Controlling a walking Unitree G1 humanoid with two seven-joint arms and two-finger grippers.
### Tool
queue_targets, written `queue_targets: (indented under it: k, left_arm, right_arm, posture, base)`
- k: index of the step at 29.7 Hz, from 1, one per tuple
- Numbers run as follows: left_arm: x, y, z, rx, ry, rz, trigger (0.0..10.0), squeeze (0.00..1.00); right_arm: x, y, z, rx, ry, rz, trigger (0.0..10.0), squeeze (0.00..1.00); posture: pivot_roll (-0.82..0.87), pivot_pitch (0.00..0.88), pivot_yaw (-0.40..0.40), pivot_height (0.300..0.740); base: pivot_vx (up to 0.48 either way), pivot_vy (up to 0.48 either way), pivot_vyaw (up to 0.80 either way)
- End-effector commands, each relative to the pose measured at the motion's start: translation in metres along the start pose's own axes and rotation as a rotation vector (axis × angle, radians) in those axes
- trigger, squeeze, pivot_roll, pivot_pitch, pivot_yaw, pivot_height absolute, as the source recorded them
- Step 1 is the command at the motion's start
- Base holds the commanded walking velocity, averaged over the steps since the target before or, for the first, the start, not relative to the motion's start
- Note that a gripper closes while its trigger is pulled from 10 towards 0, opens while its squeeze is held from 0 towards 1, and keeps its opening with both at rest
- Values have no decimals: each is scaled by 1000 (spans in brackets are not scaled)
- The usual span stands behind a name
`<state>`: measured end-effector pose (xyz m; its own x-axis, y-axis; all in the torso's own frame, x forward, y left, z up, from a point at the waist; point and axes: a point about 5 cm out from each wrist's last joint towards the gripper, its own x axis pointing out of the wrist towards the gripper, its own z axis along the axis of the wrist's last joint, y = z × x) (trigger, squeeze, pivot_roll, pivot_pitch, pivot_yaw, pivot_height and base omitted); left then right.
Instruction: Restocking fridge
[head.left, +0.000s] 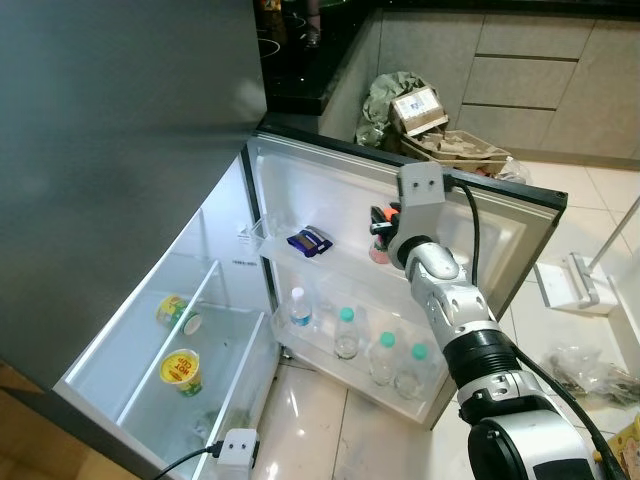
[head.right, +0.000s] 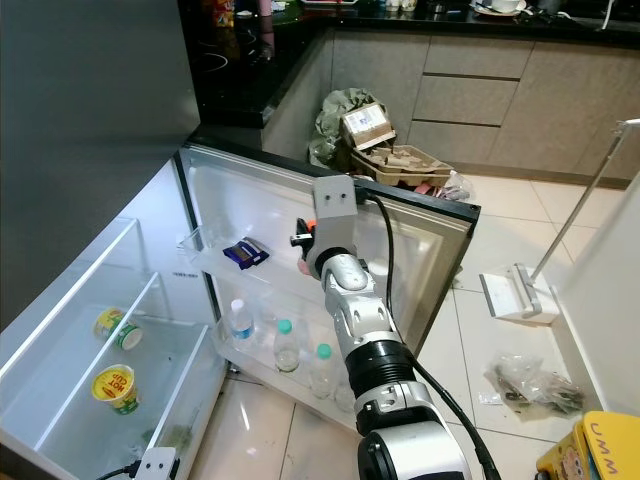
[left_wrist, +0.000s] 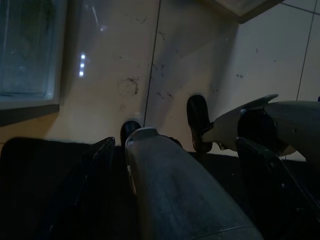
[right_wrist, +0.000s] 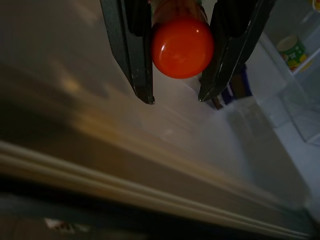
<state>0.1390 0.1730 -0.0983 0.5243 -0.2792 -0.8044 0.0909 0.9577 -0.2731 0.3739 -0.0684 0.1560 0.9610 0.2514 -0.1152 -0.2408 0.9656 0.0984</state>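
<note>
Placing step in hand: right tool (right_wrist: 176, 97) clamped on a bottle with a round red cap (right_wrist: 182, 47), held just over the upper shelf of the open fridge door (head.left: 300, 190), near a dark blue packet (head.left: 309, 241). Next: lowering it upright behind the shelf rail, then releasing. Left tool (left_wrist: 165, 180) idle over the floor, fingers apparently apart.

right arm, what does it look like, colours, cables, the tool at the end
The right arm is built of silver-grey rounded segments with a black ribbed band partway down and a glossy black and white shoulder shell. A black cable loops along it from a pale grey boxy wrist housing. Its tool has two long, slim black fingers that taper to pointed tips.
</note>
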Motion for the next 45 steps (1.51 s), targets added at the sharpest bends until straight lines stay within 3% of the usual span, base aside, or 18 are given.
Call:
queue_targets:
  k: [1, 4, 9, 17, 26, 28, 33, 35, 45]
  left_arm:
    - [1, -6, -3, 7, 15, -19, 10000, 0]
    - [1, -6, -4, 16, 19, -25, 10000, 0]
    - [1, -6, -4, 24, 22, -28, 10000, 0]
    - [1, -7, -4, 34, 23, -32, 10000, 0]
    - [2, -7, -3, 33, 20, -34, 10000, 0]
    - [2, -8, -3, 36, 20, -36, 10000, 0]
    - [2, -8, -3, 39, 20, -37, 10000, 0]
    - [2, -8, -3, 40, 20, -39, 10000, 0]
    - [2, -9, -4, 46, 22, -43, 10000, 0]
  right_arm:
    - [-4, 15, -25, 74, 97, 24, 10000, 0]
    - [-9, 18, -41, 116, 159, 32, 10000, 0]
    - [-10, 22, -45, 130, 164, 45, 10000, 0]
    - [-10, 20, -49, 82, 142, 21, 10000, 0]
    - [-8, 15, -26, 46, -41, 7, 10000, 0]
    - [-8, 19, -15, 50, -123, 31, 10000, 0]
    - [-9, 21, -10, 44, -161, 49, 10000, 0]
    - [-8, 22, -17, -23, -161, 50, 10000, 0]
    - [-9, 19, -39, -155, -91, 32, 10000, 0]
  posture:
    - [-109, 0, -38, 740]
    - [-108, 0, -36, 740]
    - [-108, 0, -33, 740]
    - [-104, 0, -31, 740]
    - [-104, 0, -29, 740]
    - [-102, 0, -30, 740]
    - [-100, 0, -31, 740]
    - [-100, 0, -32, 740]
    - [-97, 0, -31, 740]
  base:
    - [0, 0, 0]
    - [0, 0, 0]
    - [0, 0, 0]
    - [0, 0, 0]
    - [0, 0, 0]
    - [0, 0, 0]
    - [0, 0, 0]
    - [0, 0, 0]
    - [0, 0, 0]
